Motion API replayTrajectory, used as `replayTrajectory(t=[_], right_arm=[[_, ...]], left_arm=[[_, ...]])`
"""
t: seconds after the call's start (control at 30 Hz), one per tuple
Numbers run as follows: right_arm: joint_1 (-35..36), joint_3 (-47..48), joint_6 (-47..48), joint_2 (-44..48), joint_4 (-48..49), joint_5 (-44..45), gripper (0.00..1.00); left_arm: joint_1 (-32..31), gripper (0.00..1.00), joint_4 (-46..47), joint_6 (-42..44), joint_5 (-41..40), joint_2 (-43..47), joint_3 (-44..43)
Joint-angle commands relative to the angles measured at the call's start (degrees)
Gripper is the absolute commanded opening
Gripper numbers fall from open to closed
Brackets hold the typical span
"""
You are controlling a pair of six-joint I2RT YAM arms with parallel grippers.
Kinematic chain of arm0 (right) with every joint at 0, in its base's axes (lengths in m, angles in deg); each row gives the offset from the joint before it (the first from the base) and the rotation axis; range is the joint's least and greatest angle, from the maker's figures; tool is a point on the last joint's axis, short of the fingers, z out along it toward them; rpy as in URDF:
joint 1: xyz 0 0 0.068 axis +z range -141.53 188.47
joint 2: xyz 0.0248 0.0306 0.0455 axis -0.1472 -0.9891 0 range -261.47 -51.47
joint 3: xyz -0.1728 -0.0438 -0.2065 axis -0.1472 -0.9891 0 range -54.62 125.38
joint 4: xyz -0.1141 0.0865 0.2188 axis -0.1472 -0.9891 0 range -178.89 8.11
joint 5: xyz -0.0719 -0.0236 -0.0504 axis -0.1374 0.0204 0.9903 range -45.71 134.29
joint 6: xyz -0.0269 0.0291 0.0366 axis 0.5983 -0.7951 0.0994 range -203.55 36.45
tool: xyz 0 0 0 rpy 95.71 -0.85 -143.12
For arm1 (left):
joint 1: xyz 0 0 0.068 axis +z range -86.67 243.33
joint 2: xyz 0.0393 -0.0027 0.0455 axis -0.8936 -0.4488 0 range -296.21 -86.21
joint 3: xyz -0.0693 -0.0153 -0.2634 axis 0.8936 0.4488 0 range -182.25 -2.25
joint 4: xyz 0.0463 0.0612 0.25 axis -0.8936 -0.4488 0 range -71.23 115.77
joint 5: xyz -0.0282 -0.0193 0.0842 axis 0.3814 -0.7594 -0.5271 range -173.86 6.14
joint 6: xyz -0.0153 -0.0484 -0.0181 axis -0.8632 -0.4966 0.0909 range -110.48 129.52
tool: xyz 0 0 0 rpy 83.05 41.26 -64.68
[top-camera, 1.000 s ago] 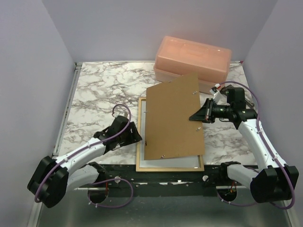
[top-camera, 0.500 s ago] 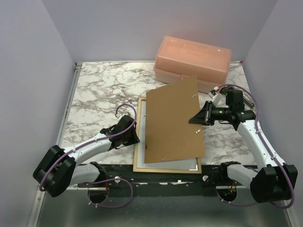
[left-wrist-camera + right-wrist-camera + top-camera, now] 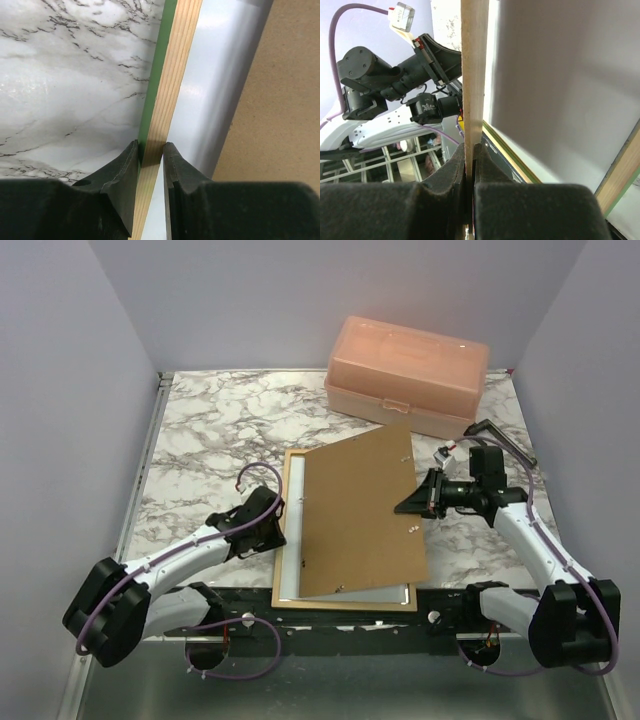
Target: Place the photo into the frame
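Note:
The frame (image 3: 345, 599) lies pale wood back up on the marble table, its green face edge showing in the left wrist view (image 3: 156, 75). My left gripper (image 3: 277, 530) is shut on its left rail (image 3: 175, 75). A pale glossy sheet (image 3: 215, 90) fills the frame; I cannot tell whether it is the photo's white reverse. My right gripper (image 3: 418, 502) is shut on the right edge of the brown backing panel (image 3: 360, 510). It holds the panel tilted over the frame; the panel is edge-on in the right wrist view (image 3: 472, 75).
A peach plastic box (image 3: 405, 375) stands at the back right. A thin dark bar (image 3: 505, 438) lies behind my right arm. Bare marble (image 3: 210, 440) stretches to the left and back. Walls close in both sides.
The frame has slid left and toward the near edge with my left gripper on it. The backing panel has come down and left with my right gripper.

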Motion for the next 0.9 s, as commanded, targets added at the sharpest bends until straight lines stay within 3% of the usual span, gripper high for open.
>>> replayTrajectory(t=[0.0, 0.33, 0.47, 0.57, 0.87], right_arm=[[0.1, -3.1, -4.6, 1.6, 8.5, -3.3, 0.01], [0.1, -7.7, -7.4, 1.8, 13.7, -3.6, 0.01], [0.2, -8.0, -7.3, 2.7, 13.0, -5.0, 0.01], [0.3, -8.0, -6.9, 3.3, 11.7, -5.7, 0.01], [0.8, -8.3, -6.1, 2.6, 9.7, -8.1, 0.01]], left_arm=[[0.5, 0.22, -4.3, -2.4, -2.2, 2.4, 1.9], [0.5, 0.34, -3.3, -2.5, -0.6, 7.4, 3.0], [0.5, 0.51, -2.7, -2.3, 0.4, 7.2, 2.7], [0.6, 0.59, -1.9, -2.3, 1.2, 7.2, 2.7], [4.8, 0.57, 2.5, -1.9, 8.3, 8.5, 5.4]])
